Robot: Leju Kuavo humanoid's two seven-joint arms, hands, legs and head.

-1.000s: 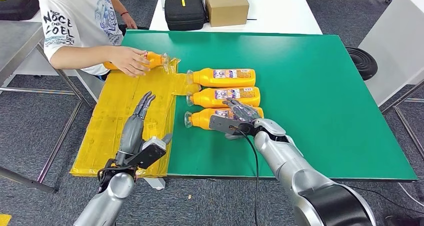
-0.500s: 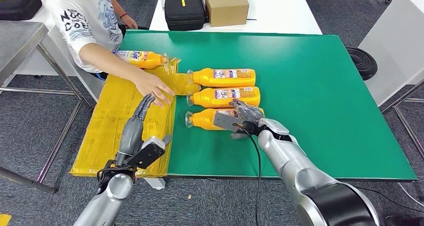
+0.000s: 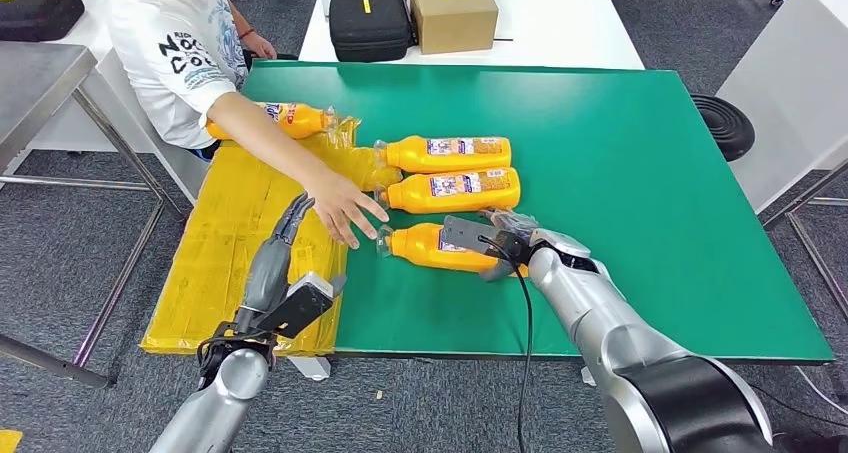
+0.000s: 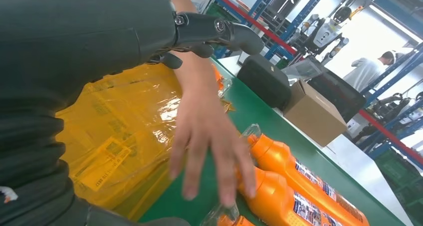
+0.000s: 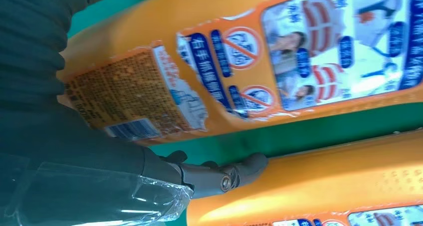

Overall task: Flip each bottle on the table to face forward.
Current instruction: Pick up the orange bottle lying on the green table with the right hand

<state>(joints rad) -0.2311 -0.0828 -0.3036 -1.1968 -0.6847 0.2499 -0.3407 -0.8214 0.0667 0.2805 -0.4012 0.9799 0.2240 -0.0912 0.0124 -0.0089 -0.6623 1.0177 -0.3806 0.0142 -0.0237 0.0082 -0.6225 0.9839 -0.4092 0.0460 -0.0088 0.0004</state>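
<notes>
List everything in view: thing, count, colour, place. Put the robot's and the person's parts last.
Bottles: four, orange; three lying in a row on the mat, one at the sheet's far edge.
Mat: one, green, covering the table.
Sheet: one, yellow, left of the mat.
Case: one, black, far table.
Box: one, brown, beside the case.
Person's hand: one, reaching toward the nearest bottle's neck.
Left hand: over the sheet, empty.
Right hand: on the nearest bottle.

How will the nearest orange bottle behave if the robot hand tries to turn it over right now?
The nearest orange bottle lies on its side with rounded flanks, so it will probably roll more than slide. Its glossy plastic and peeling label suggest a slippery grip. The right robot hand rests on its base end, so the neck may swing toward the person's hand.
</notes>
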